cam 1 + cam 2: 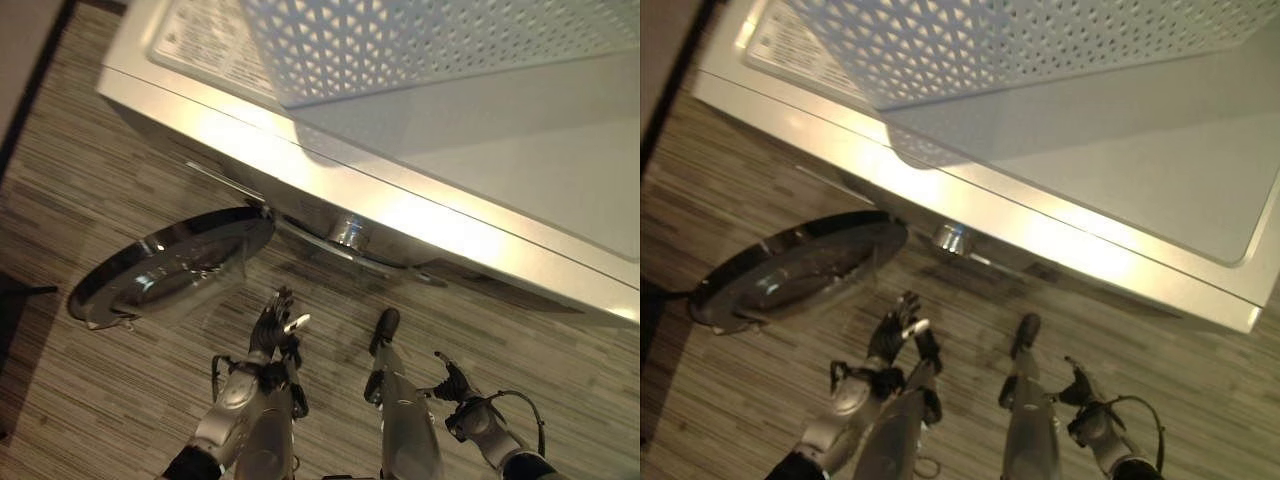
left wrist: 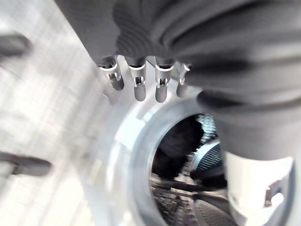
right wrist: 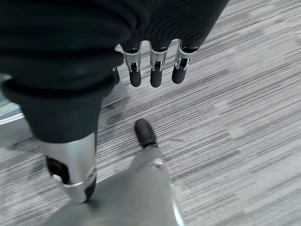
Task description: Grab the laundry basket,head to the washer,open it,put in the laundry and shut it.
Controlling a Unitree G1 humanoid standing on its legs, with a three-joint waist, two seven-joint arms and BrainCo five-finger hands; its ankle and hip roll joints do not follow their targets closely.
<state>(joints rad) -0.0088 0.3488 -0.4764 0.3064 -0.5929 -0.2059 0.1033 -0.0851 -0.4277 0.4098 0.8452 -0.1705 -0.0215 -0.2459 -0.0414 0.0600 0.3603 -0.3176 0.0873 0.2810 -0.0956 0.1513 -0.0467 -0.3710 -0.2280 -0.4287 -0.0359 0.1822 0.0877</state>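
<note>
On your left, the washer's round door (image 1: 170,268) stands swung wide open, its glass facing up over the striped floor (image 1: 90,190). Just right of it your left hand (image 1: 277,325) hangs low in front of the machine, fingers (image 2: 137,84) straight and relaxed, holding nothing. Its wrist view looks past those fingers into the drum opening (image 2: 188,174), where dark laundry (image 2: 176,146) lies inside.

Further right, the washer (image 1: 480,170) runs across the top of the head views, silver front edge and pale lid. A label panel (image 1: 215,40) sits at its top left corner, but you can't make out its print. The white perforated laundry basket (image 1: 420,40) rests on top of the lid.

At far right your right hand (image 1: 452,385) hangs low beside the machine, fingers (image 3: 157,70) straight over the floor, empty.
</note>
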